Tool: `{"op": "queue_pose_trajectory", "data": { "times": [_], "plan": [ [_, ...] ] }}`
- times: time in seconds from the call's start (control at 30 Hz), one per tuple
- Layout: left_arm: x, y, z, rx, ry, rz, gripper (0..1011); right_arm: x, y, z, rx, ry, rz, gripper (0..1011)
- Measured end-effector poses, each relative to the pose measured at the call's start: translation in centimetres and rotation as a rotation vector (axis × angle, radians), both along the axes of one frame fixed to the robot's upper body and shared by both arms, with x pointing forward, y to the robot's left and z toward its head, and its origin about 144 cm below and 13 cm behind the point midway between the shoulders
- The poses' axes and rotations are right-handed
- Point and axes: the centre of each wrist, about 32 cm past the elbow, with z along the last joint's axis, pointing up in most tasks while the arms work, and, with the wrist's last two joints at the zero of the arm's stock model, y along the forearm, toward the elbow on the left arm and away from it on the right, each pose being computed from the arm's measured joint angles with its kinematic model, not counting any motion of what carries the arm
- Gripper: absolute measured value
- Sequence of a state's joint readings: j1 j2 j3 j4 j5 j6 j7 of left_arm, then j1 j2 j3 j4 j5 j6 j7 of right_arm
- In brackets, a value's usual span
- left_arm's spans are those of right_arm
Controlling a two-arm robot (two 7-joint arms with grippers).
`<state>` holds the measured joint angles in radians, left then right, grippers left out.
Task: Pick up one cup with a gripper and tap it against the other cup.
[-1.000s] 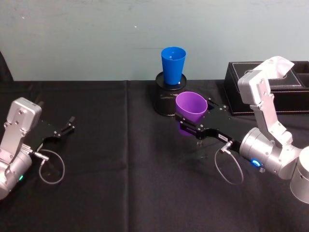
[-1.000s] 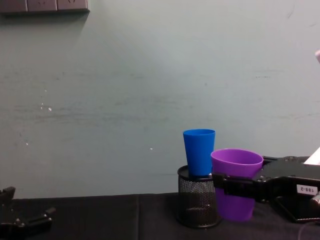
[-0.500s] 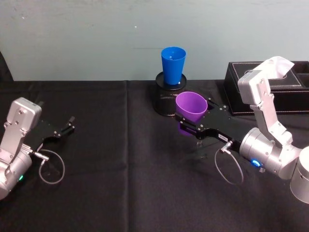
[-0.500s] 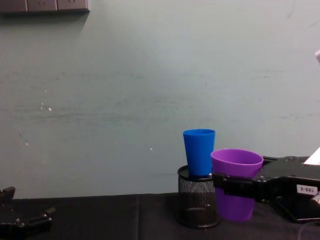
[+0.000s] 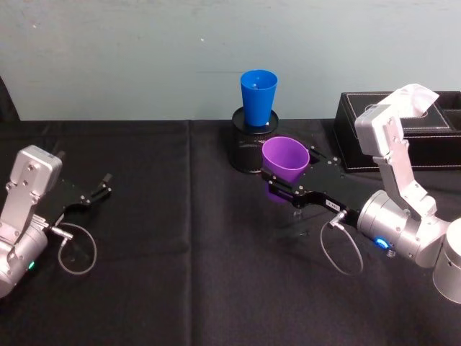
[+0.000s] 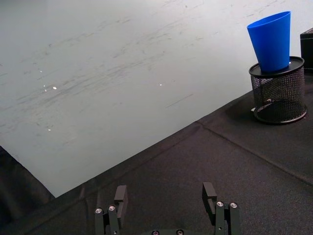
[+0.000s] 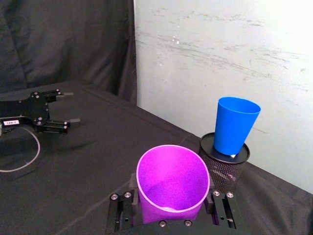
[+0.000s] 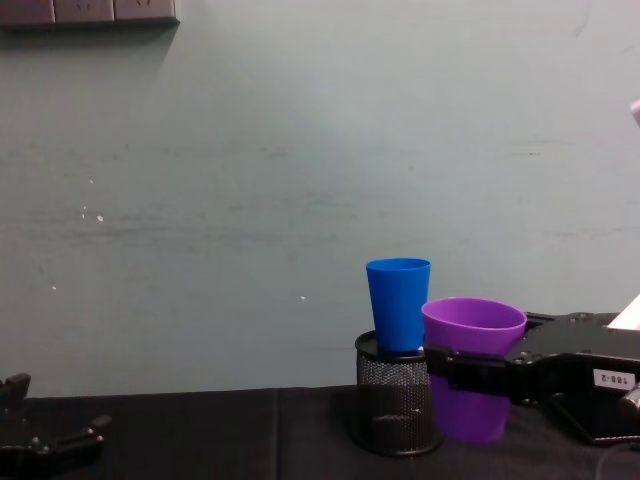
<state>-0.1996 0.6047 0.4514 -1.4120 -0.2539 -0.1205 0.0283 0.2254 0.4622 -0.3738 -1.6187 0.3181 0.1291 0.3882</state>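
My right gripper (image 5: 288,180) is shut on the purple cup (image 5: 283,161), holding it upright a little above the black tablecloth; the same grip shows in the chest view on the purple cup (image 8: 472,365) and in the right wrist view on the purple cup (image 7: 172,182). The blue cup (image 5: 258,97) stands on a black mesh pen holder (image 5: 248,144) just behind and to the left of the purple one, with a small gap between them. In the chest view the blue cup (image 8: 398,303) rises above the purple rim. My left gripper (image 5: 97,189) rests open at the far left, its fingers (image 6: 120,196) apart.
A black box (image 5: 389,130) sits at the back right, behind my right arm. The mesh pen holder (image 8: 395,405) stands near the wall. Black cloth (image 5: 187,274) covers the table, with open room across the middle and front.
The purple cup has not moved in my right gripper. The left arm has not moved.
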Motion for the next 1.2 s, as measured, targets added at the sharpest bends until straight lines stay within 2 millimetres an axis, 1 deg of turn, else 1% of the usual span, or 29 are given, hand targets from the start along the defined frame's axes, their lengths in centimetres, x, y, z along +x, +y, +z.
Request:
{"op": "queue_pose_trajectory", "data": {
  "times": [1.2],
  "plan": [
    [0.00, 0.00, 0.00, 0.000, 0.000, 0.000, 1000, 0.00, 0.00, 0.00, 0.000, 0.000, 0.000, 736]
  ]
}}
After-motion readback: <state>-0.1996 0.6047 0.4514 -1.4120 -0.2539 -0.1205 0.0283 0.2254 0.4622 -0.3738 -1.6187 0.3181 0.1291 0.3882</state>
